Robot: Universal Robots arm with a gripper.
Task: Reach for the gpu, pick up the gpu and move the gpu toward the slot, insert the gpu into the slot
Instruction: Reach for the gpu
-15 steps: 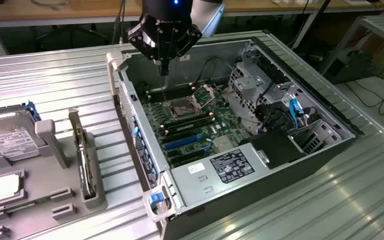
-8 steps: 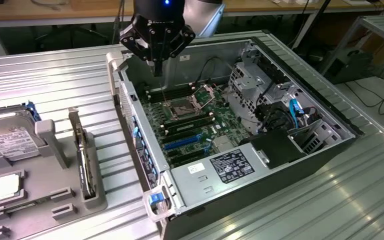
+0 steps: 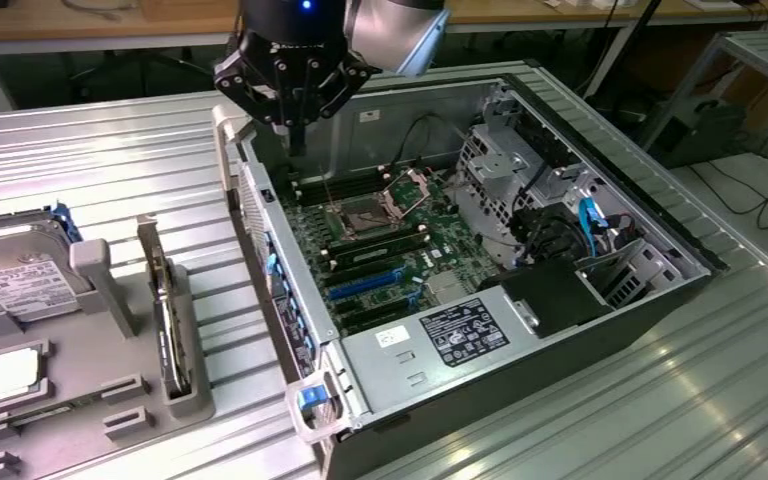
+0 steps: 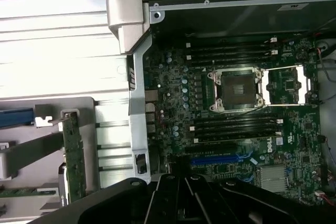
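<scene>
So, barely started: gpu not picked, slot empty.
The black robot gripper [image 3: 299,140] hung over the rear edge of the open black computer case [image 3: 518,410], fingers closed together on nothing. The gpu [image 3: 164,300], a thin greenish-brown circuit card with a silver bracket edge, stood on edge in the grey plastic holder [image 3: 191,395] on the ribbed metal desk [image 3: 91,160], well apart from the gripper. The blue slot [image 3: 361,287] on the green motherboard [image 3: 398,250] was bare. Judged: reach, pick, move and insert all undone.
</scene>
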